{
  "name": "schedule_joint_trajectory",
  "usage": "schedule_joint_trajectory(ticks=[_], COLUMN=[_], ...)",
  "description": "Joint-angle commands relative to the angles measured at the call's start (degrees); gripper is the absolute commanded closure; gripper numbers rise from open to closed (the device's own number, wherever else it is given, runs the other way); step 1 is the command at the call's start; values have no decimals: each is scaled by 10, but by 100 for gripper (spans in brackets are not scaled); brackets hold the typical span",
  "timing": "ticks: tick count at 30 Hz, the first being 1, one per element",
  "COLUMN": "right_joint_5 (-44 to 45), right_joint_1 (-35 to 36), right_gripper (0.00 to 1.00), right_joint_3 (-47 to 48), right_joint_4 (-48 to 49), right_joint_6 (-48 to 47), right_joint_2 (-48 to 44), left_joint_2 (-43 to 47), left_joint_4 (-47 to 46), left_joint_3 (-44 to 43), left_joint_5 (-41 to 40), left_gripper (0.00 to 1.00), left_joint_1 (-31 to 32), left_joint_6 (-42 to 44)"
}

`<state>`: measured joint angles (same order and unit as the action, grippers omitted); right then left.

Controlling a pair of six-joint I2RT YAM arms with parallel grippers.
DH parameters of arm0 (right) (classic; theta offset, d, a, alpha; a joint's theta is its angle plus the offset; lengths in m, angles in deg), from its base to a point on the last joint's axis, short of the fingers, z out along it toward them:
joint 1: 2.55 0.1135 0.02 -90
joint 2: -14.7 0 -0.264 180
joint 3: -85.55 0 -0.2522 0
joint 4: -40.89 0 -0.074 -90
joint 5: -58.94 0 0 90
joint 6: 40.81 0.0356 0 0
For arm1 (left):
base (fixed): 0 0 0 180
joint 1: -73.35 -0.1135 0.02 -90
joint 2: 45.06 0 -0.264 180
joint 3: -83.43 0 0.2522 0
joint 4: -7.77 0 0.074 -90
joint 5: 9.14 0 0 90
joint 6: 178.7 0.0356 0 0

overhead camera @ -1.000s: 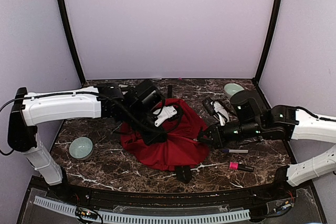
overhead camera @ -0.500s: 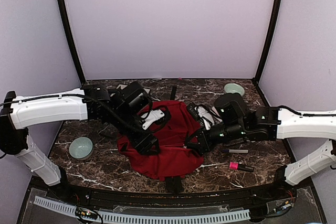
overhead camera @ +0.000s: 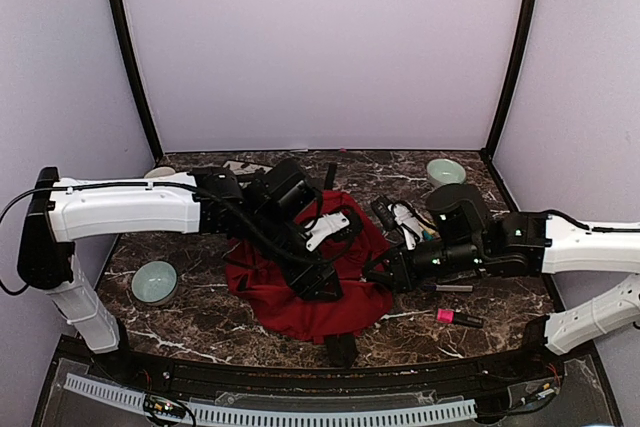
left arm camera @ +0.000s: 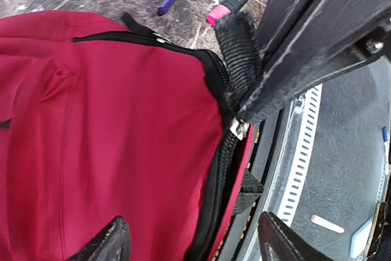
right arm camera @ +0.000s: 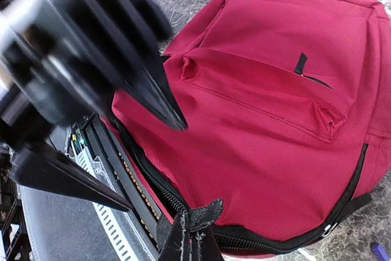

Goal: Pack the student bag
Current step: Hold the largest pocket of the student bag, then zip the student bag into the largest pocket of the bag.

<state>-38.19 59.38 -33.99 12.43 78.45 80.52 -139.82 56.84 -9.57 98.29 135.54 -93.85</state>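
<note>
The student bag (overhead camera: 300, 297), a dark-red backpack, lies flat in the middle of the table and fills the left wrist view (left arm camera: 104, 126); its front pocket (right arm camera: 269, 84) faces up. My right gripper (right arm camera: 194, 239) is shut on a black fabric zip pull (right arm camera: 204, 215) at the bag's near edge, and in the top view it sits at the bag's right side (overhead camera: 380, 272). My left gripper (left arm camera: 192, 246) stands open over the red cloth and the black zipper (left arm camera: 223, 169), holding nothing. In the top view it hovers over the bag's middle (overhead camera: 318, 282).
A purple pen (overhead camera: 447, 288) and a pink marker (overhead camera: 455, 318) lie right of the bag. Pale green bowls sit at front left (overhead camera: 155, 282) and back right (overhead camera: 445, 169). Black-and-white camera parts sit on the right arm. The table's front rail (left arm camera: 287, 145) runs close to the bag.
My left gripper has opened and moved right, over the bag's middle. The right gripper has stayed shut on the pull and dragged it left; the bag shifted slightly left.
</note>
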Motion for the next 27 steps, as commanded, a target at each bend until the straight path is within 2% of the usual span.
schedule_joint_trajectory(ticks=[1,3,4,6,7,11,17,22,27], right_joint_5=[30,32,33,34,36,93,210,262,274], right_joint_1=[2,2,2,2,2,2,1,-15,-29], right_gripper=[100,100,100,100,100,100,100,100,100], right_joint_3=[-17,-22,-24,-25,-26,-36,-102,-179,-220], right_joint_4=[44,45,45,45,43,27,44,57,67], right_joint_6=[16,19,21,25,26,47,102,154,182], right_joint_2=[-33,-38,-40,-42,-42,-53,-110,-181,-238], left_joint_2=[-34,-54,-63,-76,-80,-62,27,108,122], left_joint_4=[-13,-3,3,16,23,23,-11,-45,-62], left_joint_3=[-34,-51,-60,-78,-84,-65,23,111,152], left_joint_5=[25,24,25,20,15,14,-18,-30,-16], left_gripper=[28,36,47,83,98,100,100,100,100], left_joint_1=[2,2,2,2,2,1,-9,-19,-19], left_joint_6=[33,38,40,41,38,31,5,-28,-52])
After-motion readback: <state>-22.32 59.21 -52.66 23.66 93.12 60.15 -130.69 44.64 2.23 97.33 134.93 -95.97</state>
